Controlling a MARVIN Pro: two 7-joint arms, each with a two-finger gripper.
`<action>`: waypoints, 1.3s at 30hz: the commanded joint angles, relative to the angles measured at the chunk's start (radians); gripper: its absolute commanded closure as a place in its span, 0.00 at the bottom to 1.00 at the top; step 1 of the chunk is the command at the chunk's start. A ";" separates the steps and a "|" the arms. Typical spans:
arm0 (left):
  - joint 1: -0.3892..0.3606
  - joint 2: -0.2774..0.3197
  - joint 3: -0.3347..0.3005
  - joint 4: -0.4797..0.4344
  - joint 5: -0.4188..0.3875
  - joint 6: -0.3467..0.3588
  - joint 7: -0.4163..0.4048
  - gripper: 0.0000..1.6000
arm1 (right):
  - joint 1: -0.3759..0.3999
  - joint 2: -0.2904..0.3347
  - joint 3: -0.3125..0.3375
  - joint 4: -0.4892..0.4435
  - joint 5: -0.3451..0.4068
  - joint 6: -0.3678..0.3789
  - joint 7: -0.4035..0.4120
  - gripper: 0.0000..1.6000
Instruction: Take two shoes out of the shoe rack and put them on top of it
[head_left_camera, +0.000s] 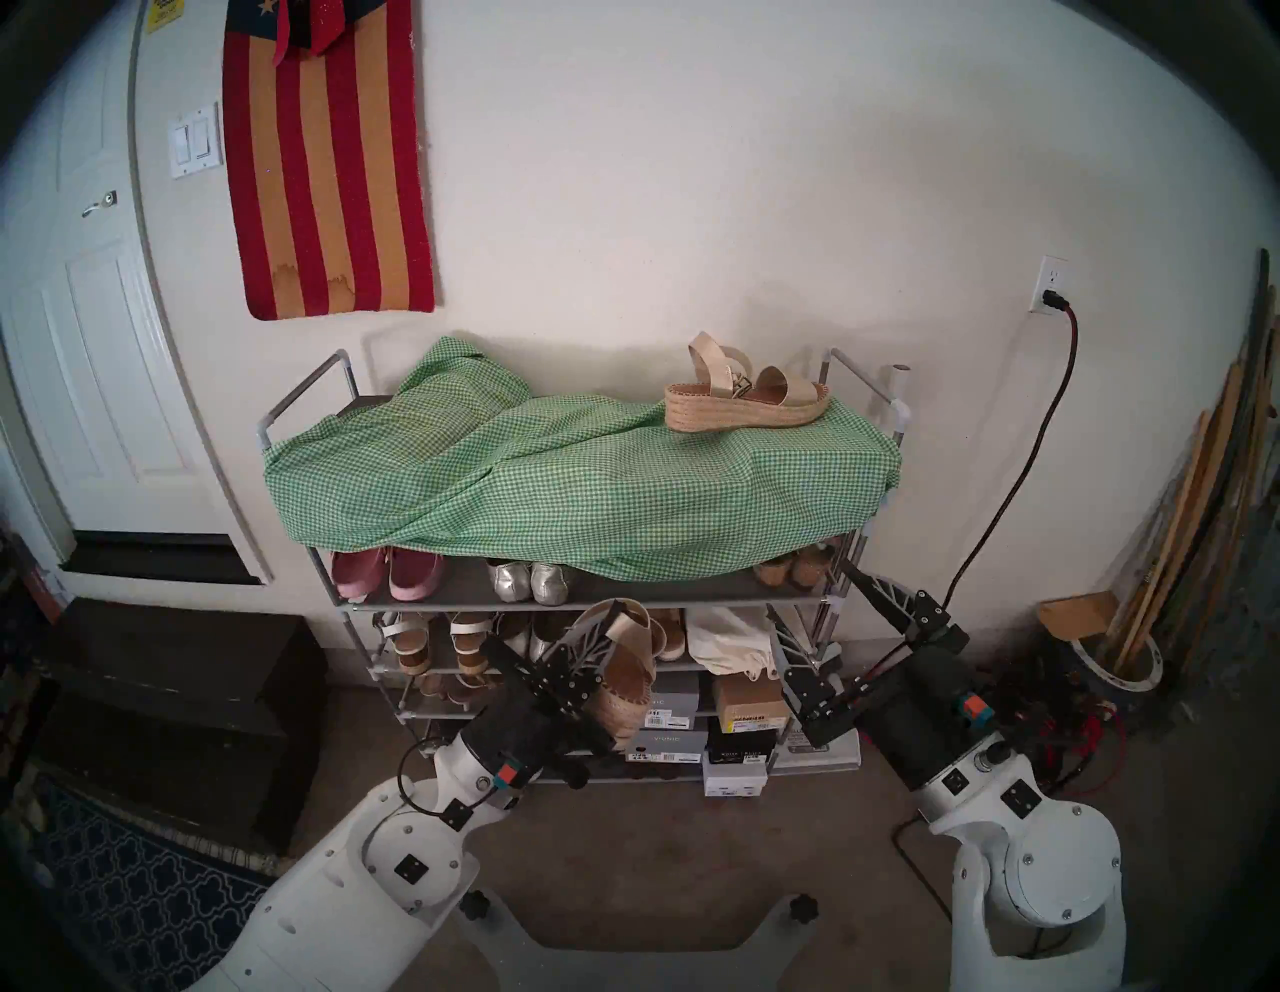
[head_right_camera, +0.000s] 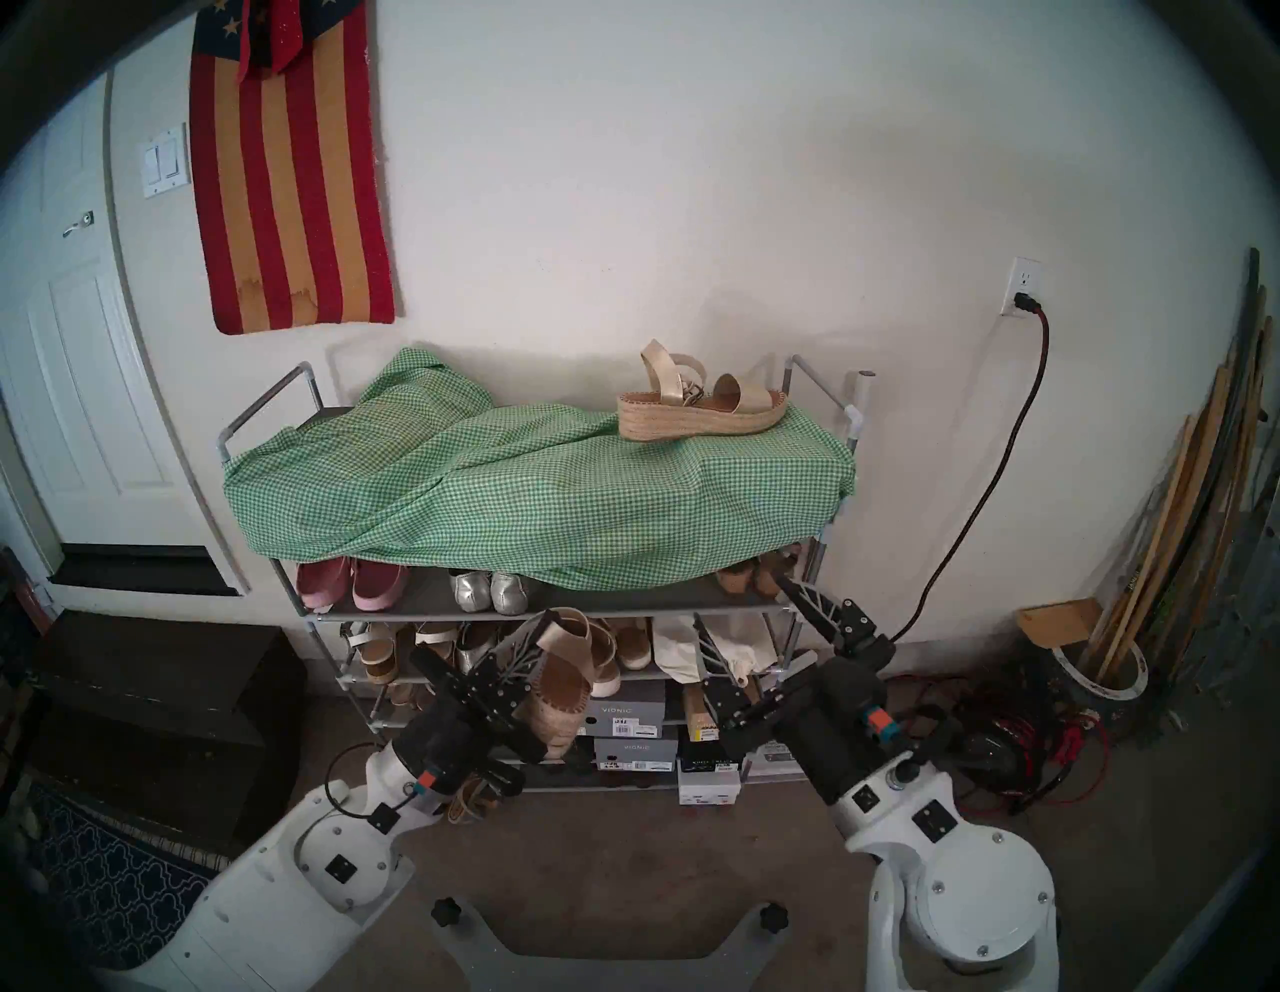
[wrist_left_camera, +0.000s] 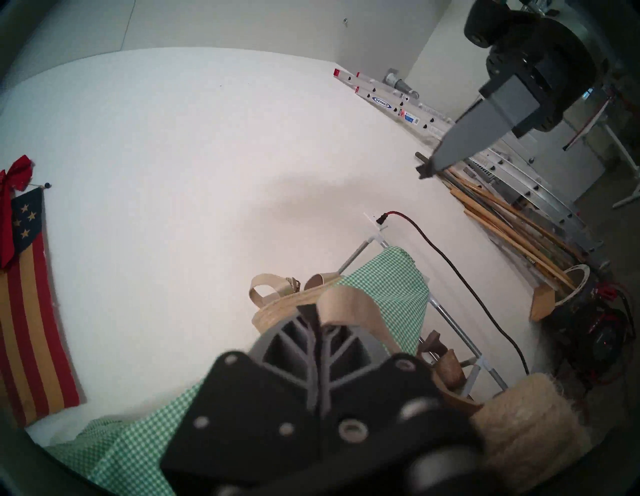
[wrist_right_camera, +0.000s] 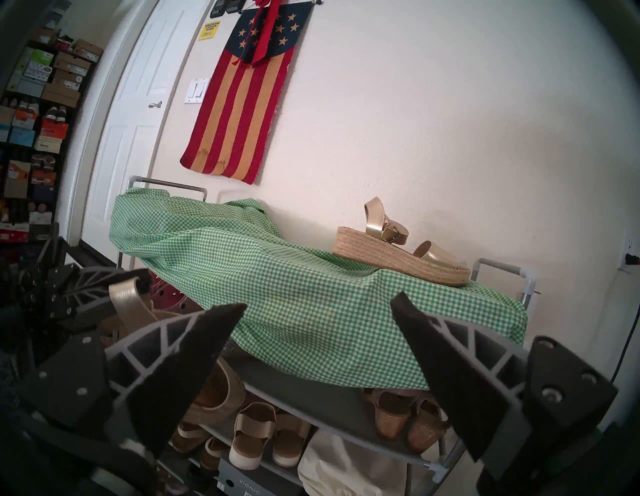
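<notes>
Second sandal is in hand — the left gripper pinches its strap while the right gripper gapes empty. Next, I judge: lift it onto the rack top beside the first sandal.

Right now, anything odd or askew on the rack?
Yes. A green checked cloth lies rumpled across the rack top, sagging over the front edge and hiding part of the shelf below. One sandal sits on the cloth, not on bare shelf, so it may sit unevenly.

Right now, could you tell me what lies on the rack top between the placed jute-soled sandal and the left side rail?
Only the rumpled green gingham cloth, seen in both head views.
</notes>
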 joint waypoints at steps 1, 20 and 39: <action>-0.010 0.046 -0.031 -0.118 -0.067 0.025 -0.031 1.00 | 0.001 0.001 -0.002 0.000 -0.002 0.000 0.001 0.00; -0.071 0.116 -0.205 -0.365 -0.299 0.262 -0.112 1.00 | 0.001 0.002 -0.002 0.000 -0.003 0.000 0.002 0.00; -0.083 0.199 -0.352 -0.542 -0.661 0.651 -0.264 1.00 | 0.002 0.003 -0.004 0.000 -0.006 0.002 0.002 0.00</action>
